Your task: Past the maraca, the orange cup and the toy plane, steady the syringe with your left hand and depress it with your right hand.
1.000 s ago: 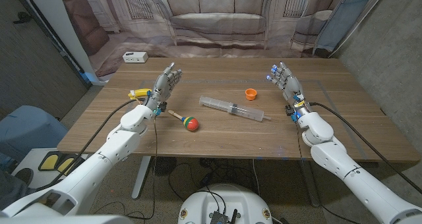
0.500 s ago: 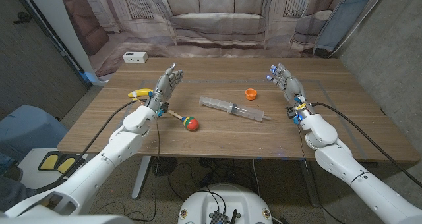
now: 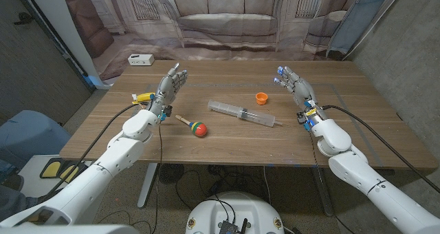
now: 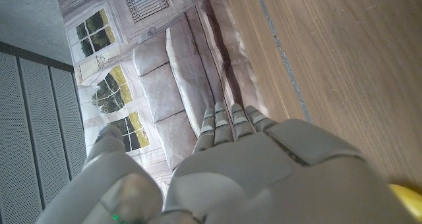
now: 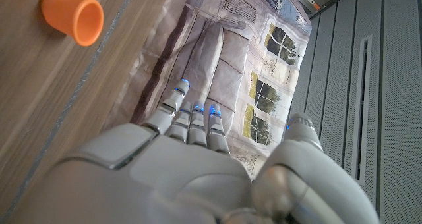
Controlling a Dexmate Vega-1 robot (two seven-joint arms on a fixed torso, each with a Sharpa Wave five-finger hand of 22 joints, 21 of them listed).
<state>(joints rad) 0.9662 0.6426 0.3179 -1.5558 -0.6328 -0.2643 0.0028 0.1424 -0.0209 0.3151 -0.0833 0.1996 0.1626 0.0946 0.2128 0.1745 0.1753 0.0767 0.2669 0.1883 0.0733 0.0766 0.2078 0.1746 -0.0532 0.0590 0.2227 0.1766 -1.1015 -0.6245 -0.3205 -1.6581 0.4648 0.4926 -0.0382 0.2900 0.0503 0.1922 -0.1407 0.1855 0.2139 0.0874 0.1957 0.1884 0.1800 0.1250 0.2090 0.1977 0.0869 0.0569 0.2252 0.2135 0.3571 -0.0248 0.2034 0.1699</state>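
— Where's the syringe [image 3: 241,113] from your hands?
— Mid-surface between them, long axis running left to right, between the maraca [image 3: 193,125] and the orange cup [image 3: 261,98].
— And the hands?
— Your left hand [image 3: 168,87] and right hand [image 3: 294,84] are both raised, fingers spread, holding nothing, about equally far from it.

I can read no word, number, label or brand anywhere before me, and the dark marks along the clear plastic syringe [image 3: 241,113] on the wooden counter [image 3: 227,141] are too small to make out.
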